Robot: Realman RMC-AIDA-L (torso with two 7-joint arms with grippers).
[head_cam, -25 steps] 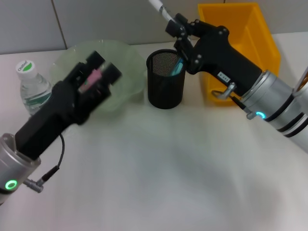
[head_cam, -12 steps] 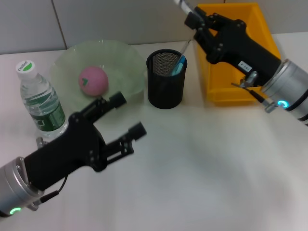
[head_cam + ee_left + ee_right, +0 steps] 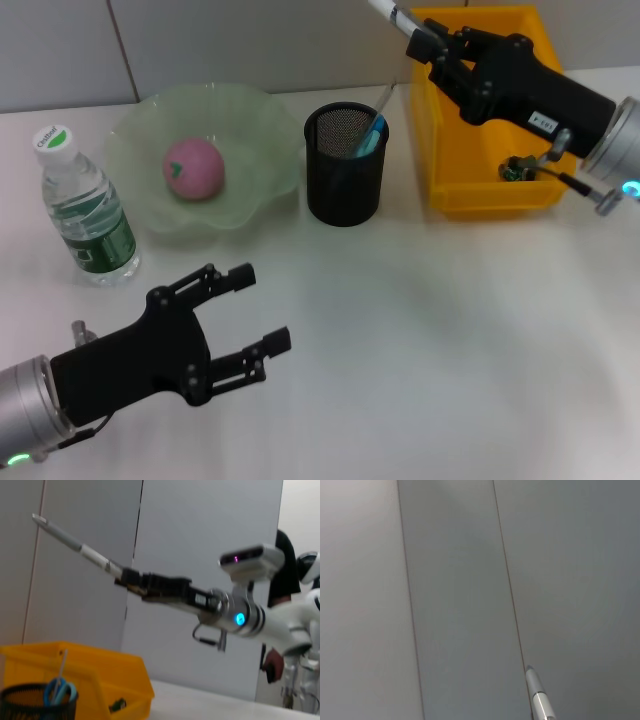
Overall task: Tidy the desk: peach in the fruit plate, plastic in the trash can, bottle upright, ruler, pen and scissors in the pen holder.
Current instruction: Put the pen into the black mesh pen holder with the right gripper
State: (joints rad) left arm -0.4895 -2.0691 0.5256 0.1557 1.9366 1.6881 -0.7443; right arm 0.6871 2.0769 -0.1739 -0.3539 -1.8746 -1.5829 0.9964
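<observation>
- White desk (image 3: 420,350) fills the lower frame, a grey wall behind.
- Done: peach (image 3: 193,169) in the fruit plate (image 3: 262,120), bottle (image 3: 85,213) upright at left, scissors (image 3: 368,135) in the pen holder (image 3: 345,180) at centre.
- Left to do: right gripper (image 3: 418,40), upper right above the trash can (image 3: 560,95), clenches the pen (image 3: 385,12).
- Left gripper (image 3: 255,310), lower left, hangs released.
</observation>
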